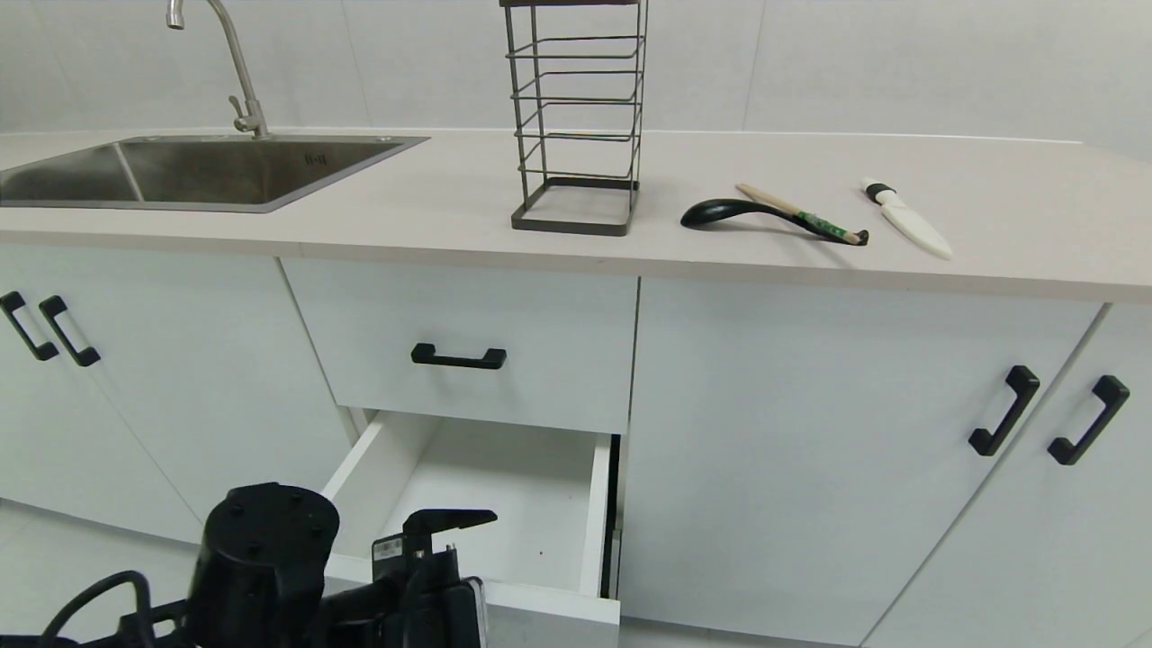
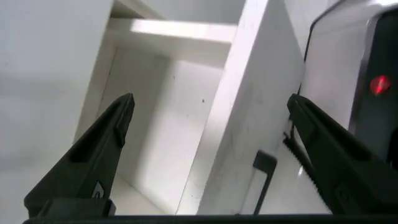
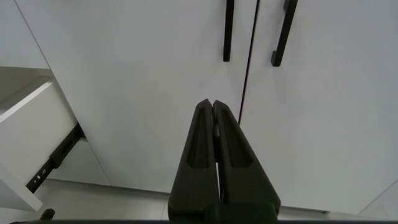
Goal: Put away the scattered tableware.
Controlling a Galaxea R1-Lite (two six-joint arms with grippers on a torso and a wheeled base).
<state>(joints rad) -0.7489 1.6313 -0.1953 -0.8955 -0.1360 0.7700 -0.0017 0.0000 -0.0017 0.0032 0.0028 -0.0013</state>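
Note:
On the counter's right part lie a black ladle (image 1: 738, 214), a wooden stick with a green band (image 1: 796, 213) crossing its handle, and a white knife (image 1: 904, 219) with a black band. Below the counter, the lower drawer (image 1: 596, 504) is pulled out with nothing in it. My left gripper (image 1: 441, 540) hangs over that drawer's front edge. In the left wrist view the left gripper (image 2: 211, 101) is open, straddling the drawer's front panel (image 2: 249, 93), and holds nothing. My right gripper (image 3: 212, 107) is shut and empty, low in front of the white cabinet doors (image 3: 155, 74).
A dark wire rack (image 1: 576, 117) stands on the counter's middle, with a steel sink (image 1: 207, 169) and tap at the far left. The upper drawer (image 1: 459, 357) is closed. Black handles (image 1: 1003, 409) stick out from the cabinet doors on the right.

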